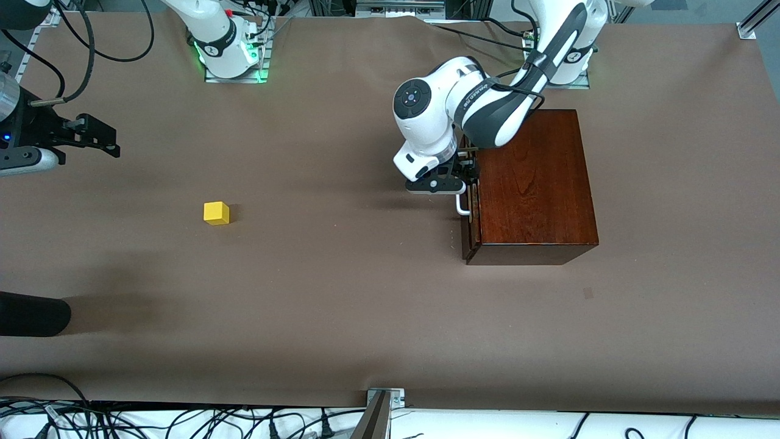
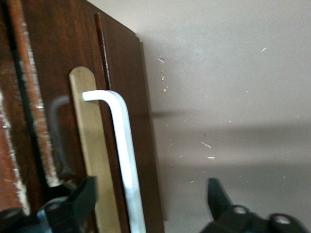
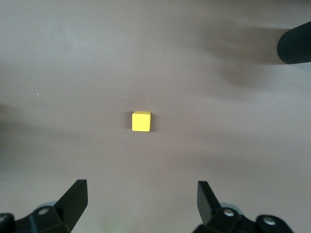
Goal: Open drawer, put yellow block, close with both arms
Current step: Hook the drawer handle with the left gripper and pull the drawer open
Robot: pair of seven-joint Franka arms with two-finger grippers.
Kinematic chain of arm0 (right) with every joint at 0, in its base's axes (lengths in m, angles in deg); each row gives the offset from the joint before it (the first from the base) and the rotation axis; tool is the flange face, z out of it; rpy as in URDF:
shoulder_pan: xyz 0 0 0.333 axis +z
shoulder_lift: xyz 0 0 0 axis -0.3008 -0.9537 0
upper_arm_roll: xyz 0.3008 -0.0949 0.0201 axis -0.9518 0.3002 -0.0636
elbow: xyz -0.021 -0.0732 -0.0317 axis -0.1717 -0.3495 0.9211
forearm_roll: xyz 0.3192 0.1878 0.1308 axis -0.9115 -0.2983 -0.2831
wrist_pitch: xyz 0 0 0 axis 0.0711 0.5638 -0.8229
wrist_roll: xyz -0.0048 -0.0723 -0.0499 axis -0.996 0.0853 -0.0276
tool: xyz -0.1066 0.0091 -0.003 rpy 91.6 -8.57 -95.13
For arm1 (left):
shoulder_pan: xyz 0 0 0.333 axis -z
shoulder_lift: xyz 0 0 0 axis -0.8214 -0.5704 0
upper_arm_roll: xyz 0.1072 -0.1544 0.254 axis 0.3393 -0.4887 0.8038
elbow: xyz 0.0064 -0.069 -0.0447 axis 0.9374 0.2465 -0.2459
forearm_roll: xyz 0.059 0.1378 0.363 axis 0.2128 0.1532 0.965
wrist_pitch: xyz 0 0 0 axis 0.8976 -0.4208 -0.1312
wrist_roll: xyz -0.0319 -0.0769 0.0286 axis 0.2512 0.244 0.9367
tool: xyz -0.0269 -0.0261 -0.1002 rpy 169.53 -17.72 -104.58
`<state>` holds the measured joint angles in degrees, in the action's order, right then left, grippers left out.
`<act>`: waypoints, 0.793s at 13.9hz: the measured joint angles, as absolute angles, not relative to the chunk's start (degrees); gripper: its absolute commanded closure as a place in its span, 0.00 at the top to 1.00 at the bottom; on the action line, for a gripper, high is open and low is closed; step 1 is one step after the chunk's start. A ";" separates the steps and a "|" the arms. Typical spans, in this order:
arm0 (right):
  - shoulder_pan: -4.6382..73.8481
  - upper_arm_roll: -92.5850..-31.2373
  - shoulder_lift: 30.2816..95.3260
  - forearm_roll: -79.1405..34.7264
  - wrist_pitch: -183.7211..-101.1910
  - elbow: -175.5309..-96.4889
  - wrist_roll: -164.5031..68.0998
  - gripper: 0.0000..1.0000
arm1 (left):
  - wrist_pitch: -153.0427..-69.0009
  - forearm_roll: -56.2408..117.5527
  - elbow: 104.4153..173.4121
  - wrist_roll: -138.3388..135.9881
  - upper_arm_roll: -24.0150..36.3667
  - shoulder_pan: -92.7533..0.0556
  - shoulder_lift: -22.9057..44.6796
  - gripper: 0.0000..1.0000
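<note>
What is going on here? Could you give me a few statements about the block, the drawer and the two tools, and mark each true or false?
1. The yellow block lies on the bare table. True.
2. The drawer is pulled far out. False: it sits shut or nearly shut in the wooden box.
3. The left tool is at the drawer's white handle, fingers open on either side of it. True.
4. The right tool holds the block. False: it is open and empty, up above the block.
5. The block sits on top of the box. False: it lies apart, toward the right arm's end.
</note>
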<state>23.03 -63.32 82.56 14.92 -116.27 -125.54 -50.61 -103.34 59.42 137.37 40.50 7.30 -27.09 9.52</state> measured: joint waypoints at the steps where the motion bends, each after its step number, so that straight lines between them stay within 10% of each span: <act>1: 23.03 -63.32 82.56 14.92 -116.27 -125.54 -50.61 1.00 | -103.93 59.42 137.58 41.05 7.31 -26.88 9.15 1.00; 11: 23.03 -63.32 82.56 14.92 -116.27 -125.54 -50.61 1.00 | -109.14 62.01 138.07 46.40 7.29 -24.34 6.83 1.00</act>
<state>23.03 -63.32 82.56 14.92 -116.27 -125.54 -50.61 -109.14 62.01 138.07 46.40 7.29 -24.34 6.83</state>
